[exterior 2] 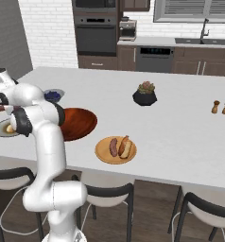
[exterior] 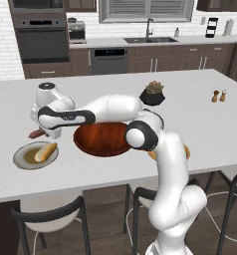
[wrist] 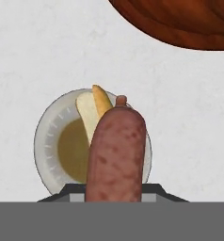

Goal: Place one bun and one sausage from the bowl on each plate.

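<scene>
My gripper (wrist: 116,190) is shut on a reddish-brown sausage (wrist: 116,155), which hangs above the grey-rimmed plate (wrist: 47,141). A bun (wrist: 91,112) lies on that plate's olive-brown centre. From the left base view, the sausage (exterior: 36,133) sticks out of the gripper (exterior: 42,132) just above and behind the plate (exterior: 21,160) with its bun (exterior: 45,152). The wooden bowl (exterior: 103,140) sits right of the plate, partly behind my arm. The orange-tan plate (exterior 2: 102,153) holds a bun (exterior 2: 126,147) and a sausage (exterior 2: 113,147).
A dark pot with a plant (exterior 2: 145,97) stands mid-counter, and two small shakers (exterior 2: 220,107) stand at the right. A small grey bowl of blueberries (exterior 2: 53,96) sits behind the wooden bowl (exterior 2: 79,123). Dark stools (exterior: 51,214) line the counter's near edge.
</scene>
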